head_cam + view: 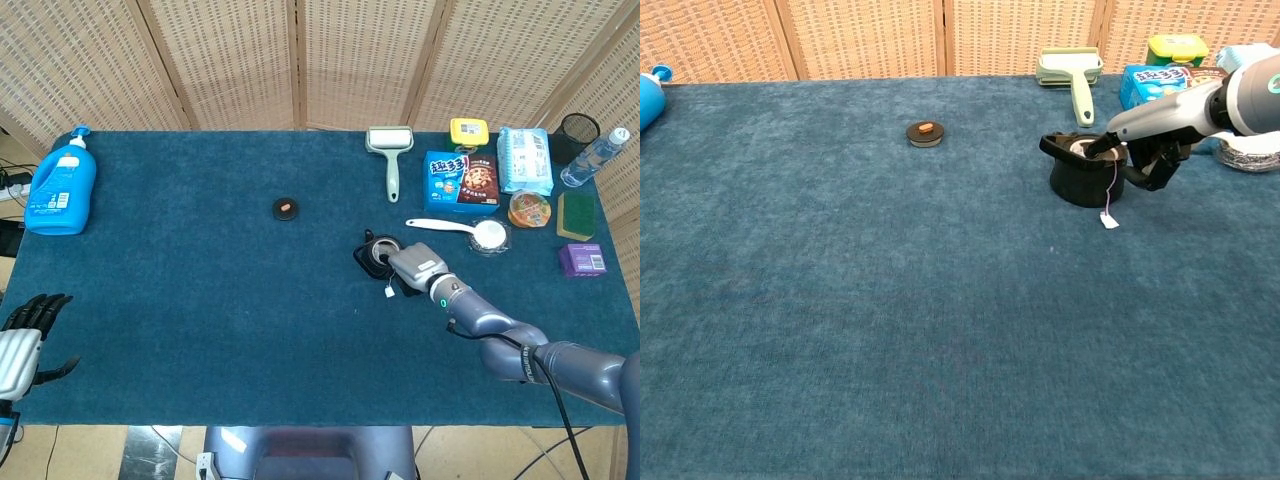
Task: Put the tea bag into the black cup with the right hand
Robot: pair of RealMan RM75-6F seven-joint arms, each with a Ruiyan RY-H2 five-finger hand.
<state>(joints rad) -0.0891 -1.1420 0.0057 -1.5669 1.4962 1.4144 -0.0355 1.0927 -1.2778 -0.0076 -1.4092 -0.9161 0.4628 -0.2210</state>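
The black cup (1080, 176) stands right of the table's middle, also seen in the head view as the black cup (376, 256). The white tea bag (1078, 148) lies inside its mouth. Its string runs over the rim down to the paper tag (1106, 221), the same tag (388, 293) lying on the cloth in the head view. My right hand (1145, 135) is at the cup's right side, with one finger (1102, 146) reaching into the mouth and touching the bag; its other fingers curl down beside the cup. My left hand (22, 346) hangs off the table's front left corner, holding nothing.
A small black lid (286, 208) sits left of the cup. Behind it are a lint roller (390, 155), a cookie box (460, 181) and a white-handled steel-wool brush. More packets crowd the far right edge. A blue detergent bottle (62, 187) stands far left.
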